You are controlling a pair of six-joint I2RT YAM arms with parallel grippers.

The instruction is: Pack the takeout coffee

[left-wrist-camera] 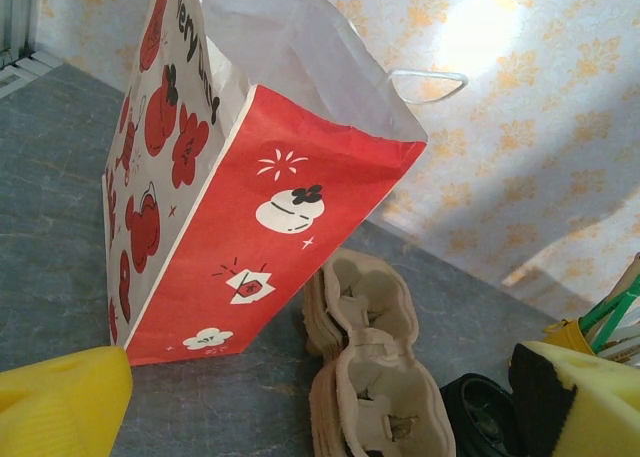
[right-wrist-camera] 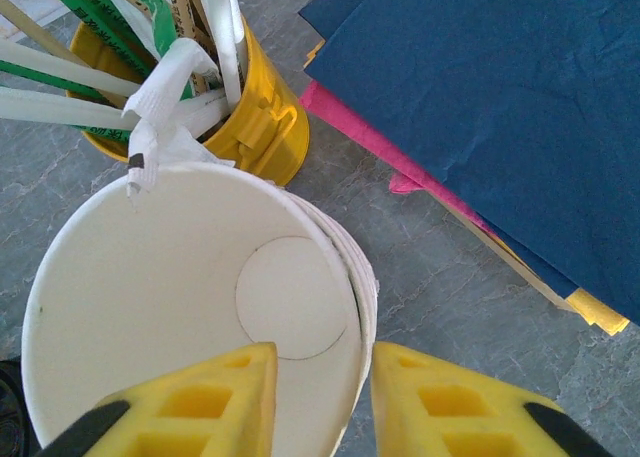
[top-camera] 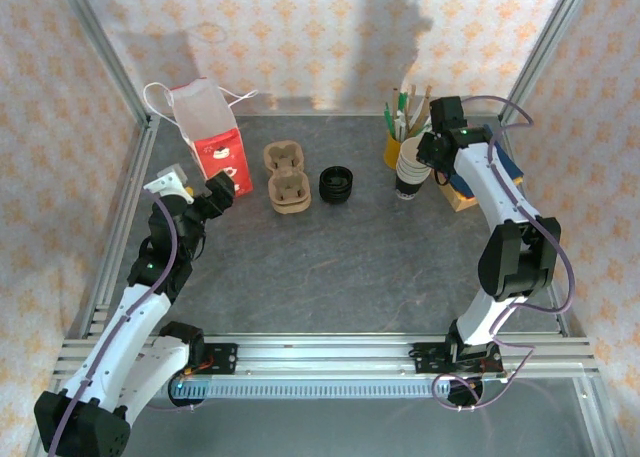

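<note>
Over at the table's far right, the right gripper (top-camera: 428, 155) hangs above the stack of lidless cups (top-camera: 410, 165). Its jaws are narrowed but apart: one yellow finger (right-wrist-camera: 200, 402) is inside the top cup and the other outside, with a gap between the inner finger and the wall. The takeout coffee (top-camera: 406, 190) cup is at the bottom of that stack. Its side is black with a white band. The left gripper (top-camera: 222, 192) gapes wide beside the red-and-white paper bag (left-wrist-camera: 280, 207), holding nothing. The cup carriers (left-wrist-camera: 370, 377) are cut off by the wrist view's bottom edge.
</note>
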